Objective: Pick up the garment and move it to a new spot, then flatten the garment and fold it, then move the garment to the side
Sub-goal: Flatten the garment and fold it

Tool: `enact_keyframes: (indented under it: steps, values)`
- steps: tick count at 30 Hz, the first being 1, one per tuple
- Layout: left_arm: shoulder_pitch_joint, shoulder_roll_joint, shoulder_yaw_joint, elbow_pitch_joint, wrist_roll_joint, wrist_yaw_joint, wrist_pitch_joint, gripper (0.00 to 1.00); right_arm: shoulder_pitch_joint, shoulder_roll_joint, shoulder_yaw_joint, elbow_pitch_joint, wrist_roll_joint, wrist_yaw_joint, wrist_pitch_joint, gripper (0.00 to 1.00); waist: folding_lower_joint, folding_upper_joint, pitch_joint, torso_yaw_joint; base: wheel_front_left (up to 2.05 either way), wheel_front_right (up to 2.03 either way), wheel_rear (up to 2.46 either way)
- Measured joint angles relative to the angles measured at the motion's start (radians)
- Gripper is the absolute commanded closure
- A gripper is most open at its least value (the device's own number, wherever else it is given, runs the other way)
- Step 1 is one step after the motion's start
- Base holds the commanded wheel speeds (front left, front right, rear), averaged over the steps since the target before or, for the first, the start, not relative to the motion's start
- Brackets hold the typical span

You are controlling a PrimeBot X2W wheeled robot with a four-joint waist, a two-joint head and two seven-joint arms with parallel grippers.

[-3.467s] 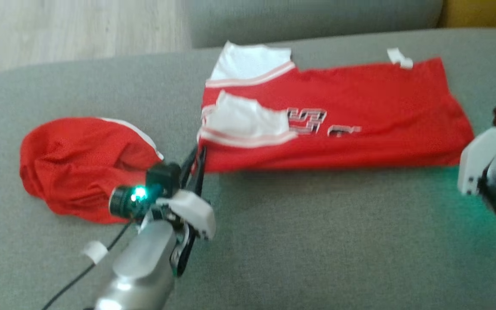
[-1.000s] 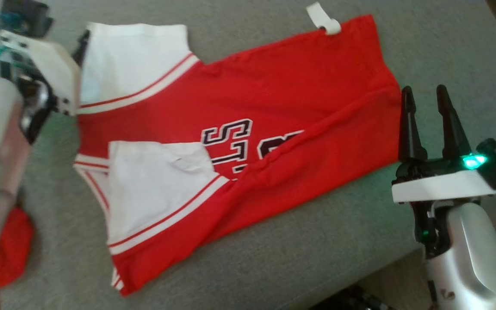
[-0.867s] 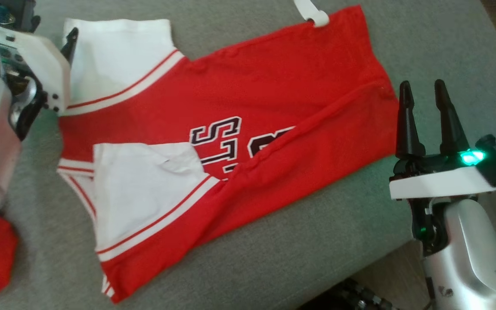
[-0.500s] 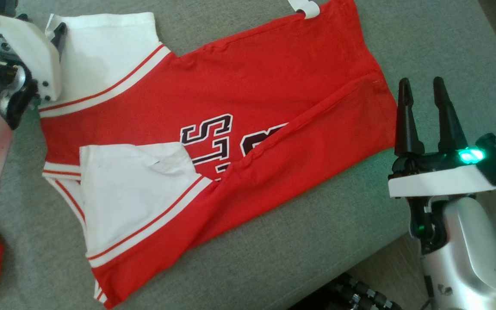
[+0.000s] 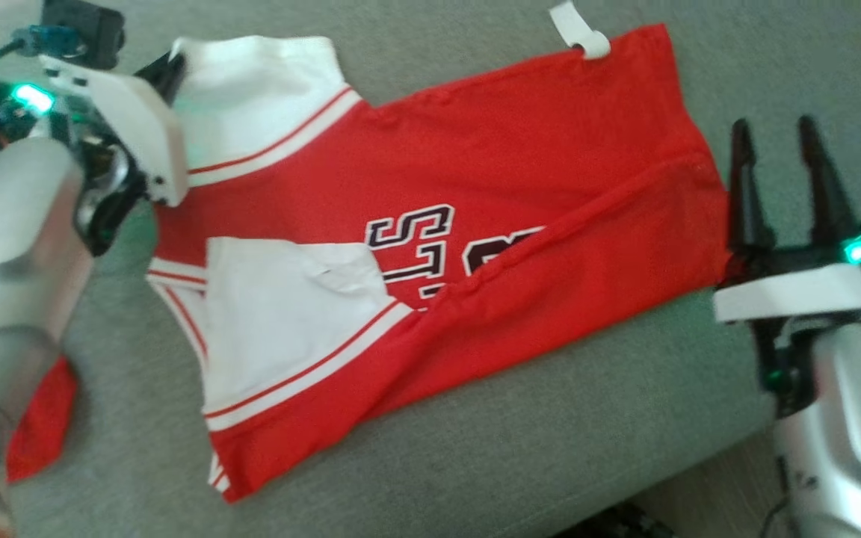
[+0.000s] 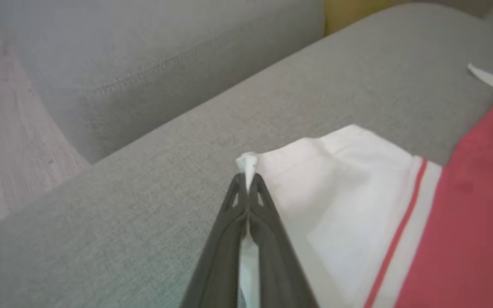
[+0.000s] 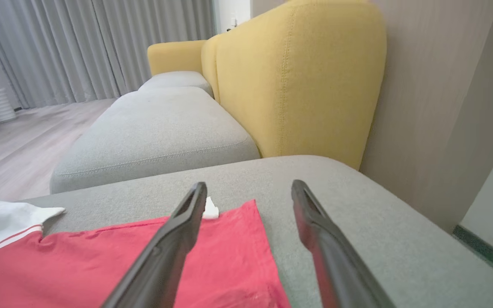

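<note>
The garment (image 5: 535, 164) lies lengthwise across the sofa cushion (image 5: 520, 448), sleeves toward its left edge, hem (image 5: 699, 217) toward its right. Our left jaws are clamped on a white sleeve corner (image 6: 250, 164); our right jaws stand apart just beside the hem, the nearer arm for it.

Garment (image 5: 535, 149) on cushion (image 5: 513, 448); left gripper (image 5: 173, 63) at its far-left corner, right gripper (image 5: 773, 123) beside right edge.

A grey upholstered seat (image 5: 520, 456) is carrying a red-and-white jersey (image 5: 520, 149), lying partly folded. A second red cloth (image 5: 42, 426) is resting on the seat, off to the left.
</note>
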Motion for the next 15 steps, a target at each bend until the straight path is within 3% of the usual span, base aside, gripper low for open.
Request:
enact_keyframes:
  steps: [10,15]
  values:
    - [0.027,-0.053,-0.041,-0.146,0.005,0.001,-0.216,1.0,-0.073,-0.175,-0.035,0.026,-0.059,0.0,0.244,0.0,-0.0001,0.0,-0.08,0.14,0.0,0.0,0.0]
    - [0.078,-0.065,-0.058,-0.239,0.013,0.014,-0.249,1.0,-0.138,-0.226,-0.068,0.107,-0.053,0.0,0.386,0.0,-0.0001,0.0,-0.103,0.206,0.0,0.0,0.0]
